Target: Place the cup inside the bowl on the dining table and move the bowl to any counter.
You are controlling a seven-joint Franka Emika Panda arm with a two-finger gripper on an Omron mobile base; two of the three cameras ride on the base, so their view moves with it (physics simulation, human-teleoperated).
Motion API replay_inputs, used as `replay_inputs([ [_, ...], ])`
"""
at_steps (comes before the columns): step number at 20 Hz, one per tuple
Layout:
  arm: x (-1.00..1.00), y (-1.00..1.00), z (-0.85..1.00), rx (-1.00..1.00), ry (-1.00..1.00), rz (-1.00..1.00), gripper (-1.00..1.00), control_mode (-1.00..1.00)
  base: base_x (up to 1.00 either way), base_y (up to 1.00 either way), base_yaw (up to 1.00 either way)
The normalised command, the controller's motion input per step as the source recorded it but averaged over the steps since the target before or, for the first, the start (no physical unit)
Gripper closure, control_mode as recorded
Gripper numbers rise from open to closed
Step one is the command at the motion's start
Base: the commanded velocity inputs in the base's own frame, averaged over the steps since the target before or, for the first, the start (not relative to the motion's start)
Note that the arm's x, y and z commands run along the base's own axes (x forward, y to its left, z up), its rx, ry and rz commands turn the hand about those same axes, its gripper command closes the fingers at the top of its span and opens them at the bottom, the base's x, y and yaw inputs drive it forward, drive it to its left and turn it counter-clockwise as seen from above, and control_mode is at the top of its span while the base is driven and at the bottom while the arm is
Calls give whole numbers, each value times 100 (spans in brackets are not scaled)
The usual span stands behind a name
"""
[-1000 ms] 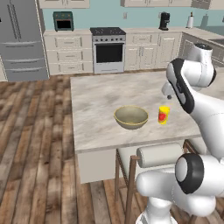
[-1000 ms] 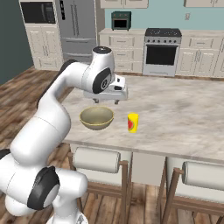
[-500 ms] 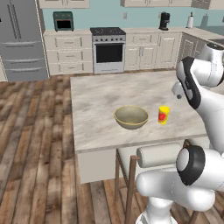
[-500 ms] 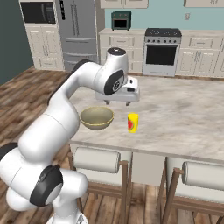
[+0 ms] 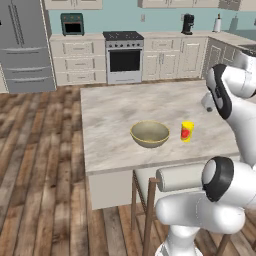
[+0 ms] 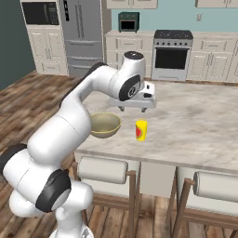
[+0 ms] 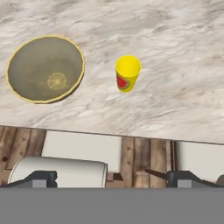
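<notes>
One cup (image 7: 127, 72) stands beside one bowl (image 7: 46, 68) on the dining table (image 7: 175, 52); hand (image 6: 133, 108) spread wide, empty.

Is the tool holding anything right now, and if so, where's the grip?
Nothing is held. The tool is open above the table, and the cup stands free beside the bowl.

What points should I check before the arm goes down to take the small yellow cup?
1. Pincer open: ok.
2. Pincer holds nothing: ok.
3. Small yellow cup with red patch upright on the beige marble dining table: ok.
4. Cup apart from the wide olive-tan bowl: ok.
5. Bowl has nothing in it: ok.
6. Pincer exactly above the cup: not ok, the cup sits off-centre in the hand view.
</notes>
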Motion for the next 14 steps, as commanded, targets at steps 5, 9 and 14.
replay_inputs([
  [5, 21, -1, 0, 0, 7, -3, -100, -100, 0, 0, 0],
  [9, 14, -4, 0, 0, 15, -8, -100, -100, 0, 0, 0],
  [14, 11, -11, 0, 0, 16, -10, -100, -100, 0, 0, 0],
])
